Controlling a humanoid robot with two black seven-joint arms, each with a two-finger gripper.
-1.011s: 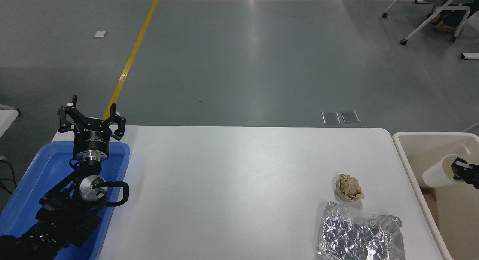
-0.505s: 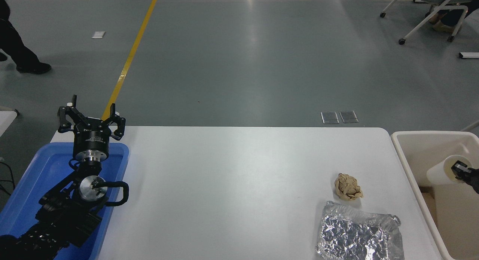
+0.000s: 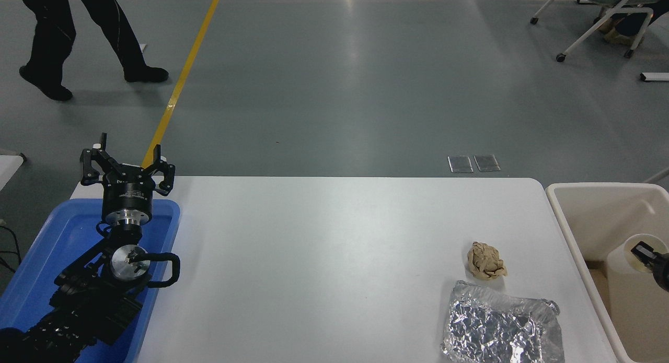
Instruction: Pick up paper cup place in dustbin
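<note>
The white paper cup (image 3: 623,254) lies tilted low inside the cream dustbin (image 3: 562,217), which stands off the table's right end. My right gripper (image 3: 644,252) comes in from the right edge and is shut on the cup's rim, holding it within the bin's walls. Most of the right arm is out of view. My left gripper (image 3: 127,164) is open and empty, parked over the blue tray (image 3: 49,237) at the lower left.
A crumpled brown paper ball (image 3: 486,261) and a crushed foil tray (image 3: 502,329) lie on the white table (image 3: 324,258) near its right end. A person's legs (image 3: 78,34) cross the floor at the far left. A wheeled chair (image 3: 601,18) stands far right.
My right gripper has moved right and down with the cup, from higher up within the bin's outline to deeper inside it. A person has walked into view at the top left.
</note>
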